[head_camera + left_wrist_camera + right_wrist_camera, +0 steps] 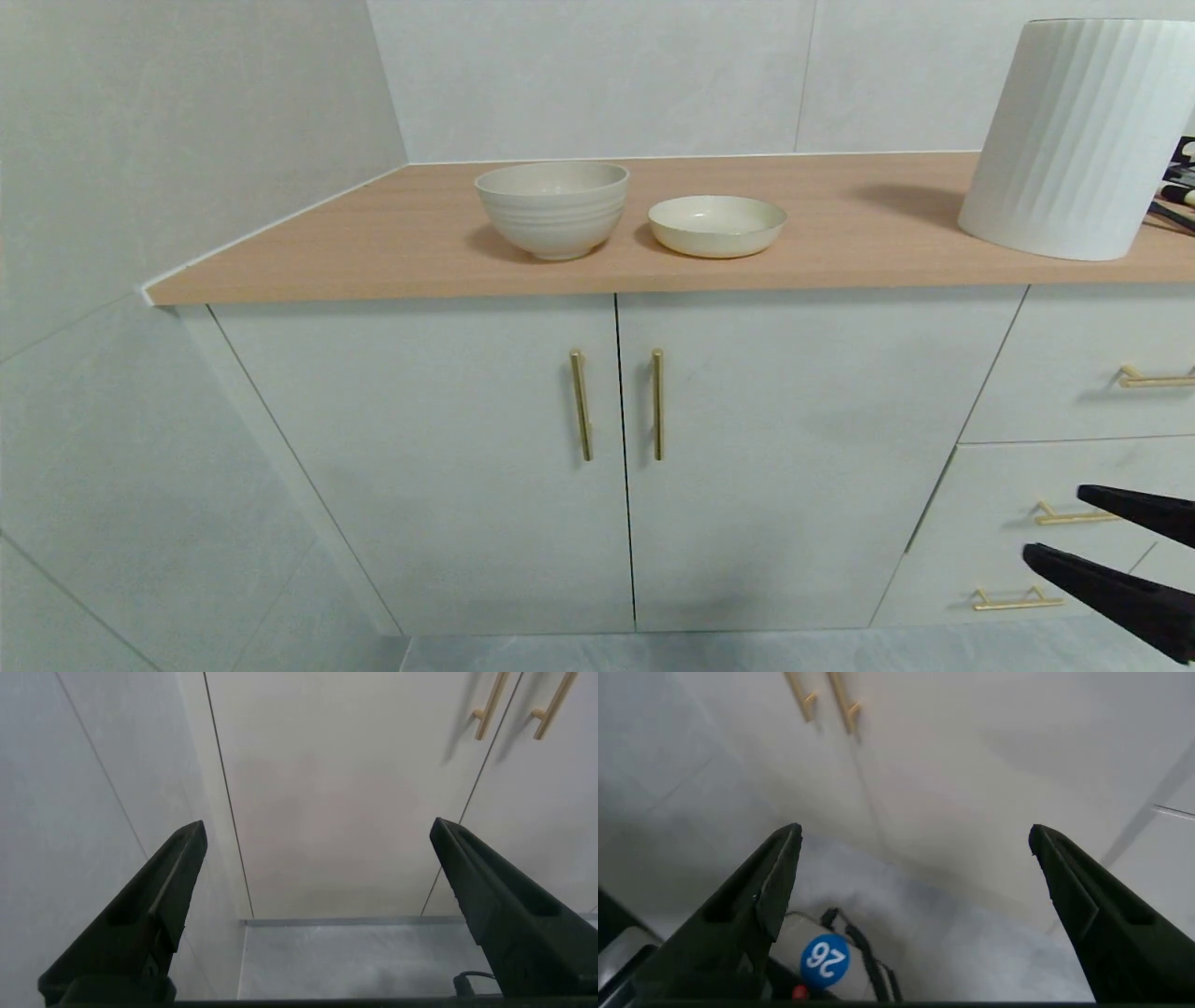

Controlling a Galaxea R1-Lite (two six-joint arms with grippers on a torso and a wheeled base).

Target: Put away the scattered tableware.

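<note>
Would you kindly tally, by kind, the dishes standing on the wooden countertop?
Deep beige ribbed bowl: 1
Shallow cream dish: 1
Total: 2

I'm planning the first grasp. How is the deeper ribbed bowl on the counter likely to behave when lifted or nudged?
The ribbed bowl looks rigid, so should keep shape when gripped. Its narrow foot under a wide rim suggests it might tip if pushed high. The matte finish probably isn't slippery.

Home kitchen, wooden countertop (840, 252), tiled walls (597, 75), white cabinet doors (429, 448), brass handles (581, 404), drawers (1083, 364)
</note>
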